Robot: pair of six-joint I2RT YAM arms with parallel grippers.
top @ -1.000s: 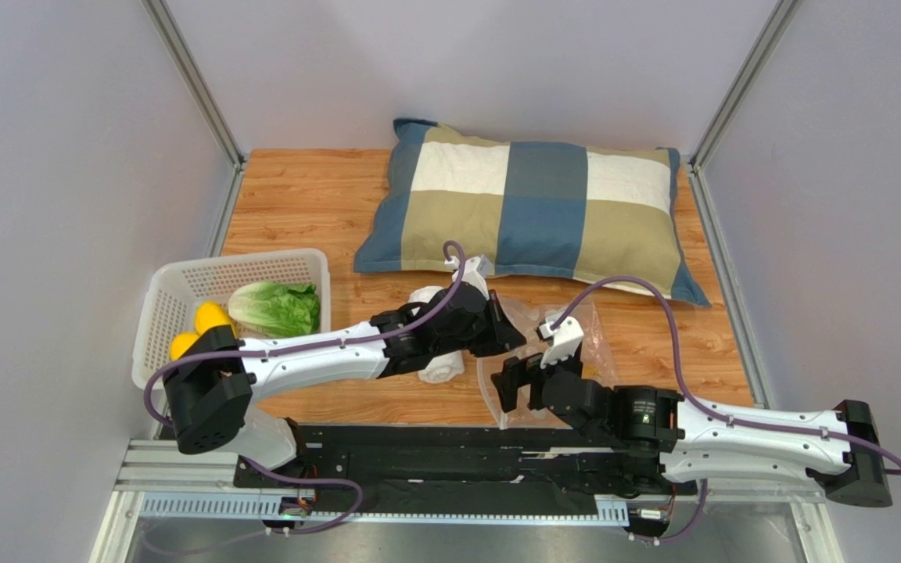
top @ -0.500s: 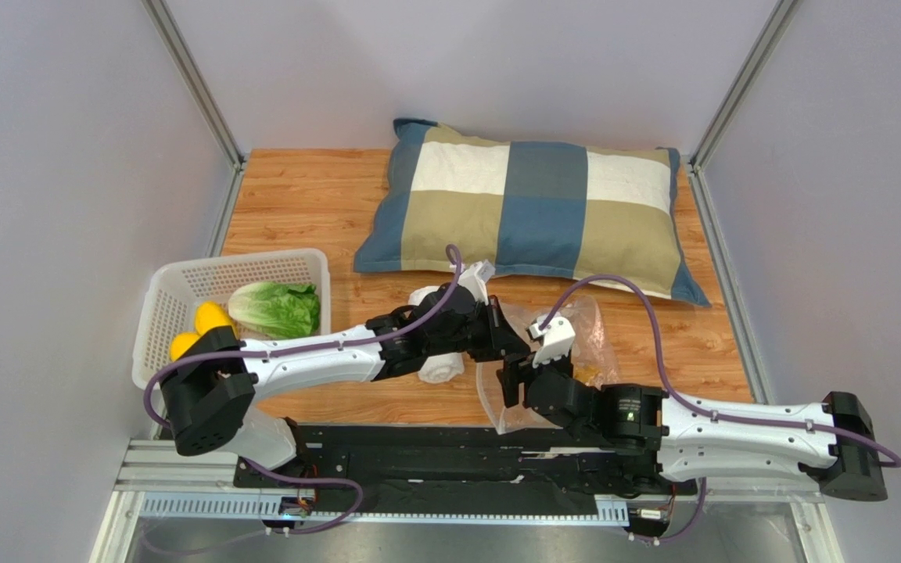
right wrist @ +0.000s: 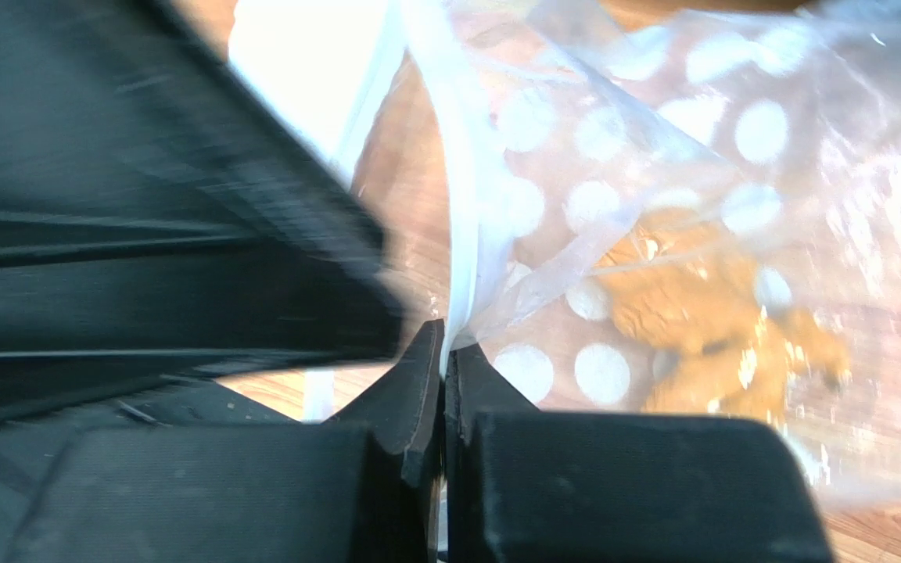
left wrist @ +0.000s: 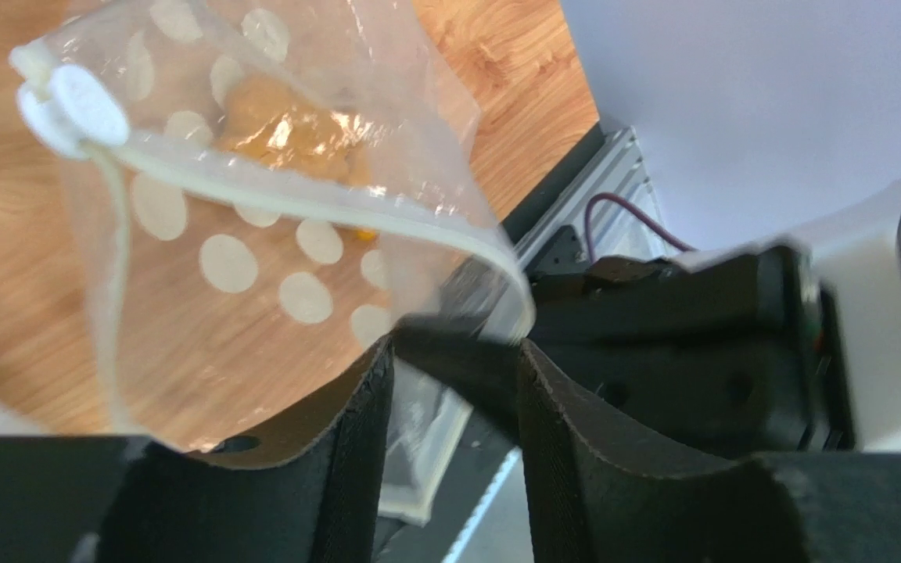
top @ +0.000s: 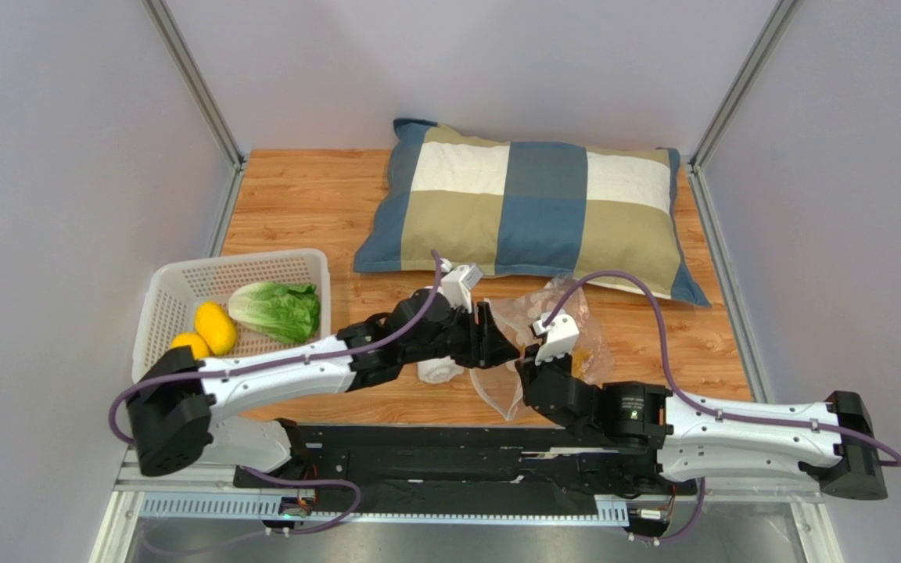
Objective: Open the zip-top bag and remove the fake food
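Note:
The zip-top bag [top: 552,314], clear with pale dots, lies crumpled between both grippers. My right gripper [right wrist: 445,334] is shut on its white zip edge [right wrist: 467,199], low at the bag's near side [top: 528,373]. My left gripper [left wrist: 455,352] stands open just short of the zip strip [left wrist: 303,211], with only a dark arm part behind its gap; from above it sits at the bag's left [top: 505,340]. An orange-brown lumpy piece [right wrist: 702,317] [left wrist: 291,129] is inside the bag. The fake food, a leafy cabbage [top: 277,309] and two yellow lemons [top: 216,326] [top: 189,344], lies in the basket.
A white basket [top: 173,282] stands at the left edge. A checked pillow [top: 532,211] fills the back of the table. A rolled white towel [top: 435,372] lies under the left arm. Metal rails [top: 420,469] run along the near edge.
My right gripper has closed on the bag's zip edge. My left gripper has opened and let go of the bag, and its arm has moved a little to the left.

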